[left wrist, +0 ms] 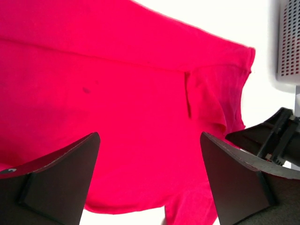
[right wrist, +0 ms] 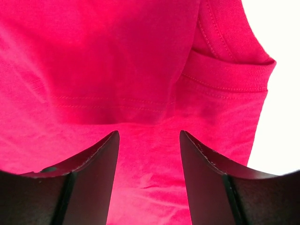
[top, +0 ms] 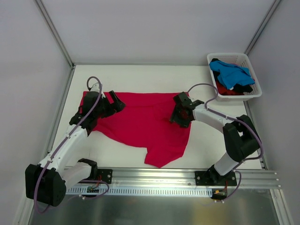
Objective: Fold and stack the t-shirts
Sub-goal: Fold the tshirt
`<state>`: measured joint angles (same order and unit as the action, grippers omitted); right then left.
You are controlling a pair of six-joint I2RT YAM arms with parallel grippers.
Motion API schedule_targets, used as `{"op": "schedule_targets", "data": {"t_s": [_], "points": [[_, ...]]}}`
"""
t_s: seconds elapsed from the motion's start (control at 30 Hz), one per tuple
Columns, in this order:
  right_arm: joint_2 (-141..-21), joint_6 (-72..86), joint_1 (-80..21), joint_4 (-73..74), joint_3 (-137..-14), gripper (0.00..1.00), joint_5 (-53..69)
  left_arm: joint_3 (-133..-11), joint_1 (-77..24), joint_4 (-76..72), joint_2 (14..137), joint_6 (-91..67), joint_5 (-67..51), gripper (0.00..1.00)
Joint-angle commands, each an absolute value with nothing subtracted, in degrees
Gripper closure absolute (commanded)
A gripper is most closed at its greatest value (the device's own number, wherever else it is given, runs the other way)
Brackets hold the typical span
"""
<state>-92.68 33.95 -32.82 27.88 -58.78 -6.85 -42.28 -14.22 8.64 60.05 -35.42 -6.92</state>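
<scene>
A bright crimson-red t-shirt (top: 140, 119) lies spread on the white table, one part trailing toward the near edge. My left gripper (top: 116, 101) hovers over its left end, jaws wide apart with only flat cloth (left wrist: 117, 70) beneath them. My right gripper (top: 178, 116) is over the shirt's right end near a sleeve hem (right wrist: 225, 70), jaws apart and nothing between them. In the left wrist view my left gripper (left wrist: 150, 136) is open. The right wrist view shows my right gripper (right wrist: 149, 133) open too. A blue t-shirt (top: 229, 72) lies on top of dark and red ones (top: 229, 90) in the basket.
The white slatted basket (top: 240, 98) stands at the table's back right corner and shows in the left wrist view as the basket (left wrist: 288, 47). A metal rail (top: 187, 176) with the arm bases runs along the near edge. Walls enclose the table on three sides.
</scene>
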Motion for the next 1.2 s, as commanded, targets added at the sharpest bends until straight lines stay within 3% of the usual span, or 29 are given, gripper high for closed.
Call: {"op": "schedule_targets", "data": {"t_s": [0.0,0.17,0.37,0.43,0.53,0.6,0.93,1.0,1.1,1.13,1.17], "points": [[-93.5,35.2,-32.9,26.1,-57.9,0.43,-8.3,-42.9,-14.2,7.8,55.8,-32.9,-3.3,0.09],[-95.3,33.8,-32.8,26.0,-59.1,0.6,-9.0,-41.0,-14.2,7.8,52.9,-33.7,-3.5,0.08],[-96.6,31.8,-32.7,26.3,-59.3,0.63,-9.5,-39.7,-14.2,8.3,50.9,-33.4,-3.3,0.07],[-96.8,31.3,-32.8,26.3,-58.9,0.68,-10.1,-39.5,-14.2,8.4,50.4,-33.4,-2.6,0.06],[-96.5,30.6,-32.8,26.6,-58.6,0.8,-10.9,-39.3,-14.2,8.7,49.7,-33.3,-2.3,0.06],[-96.4,29.4,-32.8,27.2,-58.9,0.99,-11.6,-39.1,-14.2,8.8,49.3,-33.5,-2.4,0.06],[-93.9,22.3,-32.7,35.1,-61.0,1.0,-15.6,-38.8,-13.4,13.1,47.4,-36.3,1.2,0.06],[-93.8,21.5,-32.9,35.8,-61.0,0.93,-15.1,-38.8,-12.7,15.8,46.6,-37.6,1.7,0.09],[-92.8,19.7,-33.1,35.9,-61.5,0.57,-10.6,-39.5,-10.8,22.7,45.4,-41.3,4.1,0.13],[-91.4,18.0,-33.4,36.6,-62.0,0.41,-7.1,-39.6,-9.8,24.9,45.2,-42.8,5.1,0.13],[-90.5,17.6,-33.8,37.6,-63.1,0.35,-6.2,-39.4,-8.3,26.7,45.1,-44.0,4.3,0.11]]}}
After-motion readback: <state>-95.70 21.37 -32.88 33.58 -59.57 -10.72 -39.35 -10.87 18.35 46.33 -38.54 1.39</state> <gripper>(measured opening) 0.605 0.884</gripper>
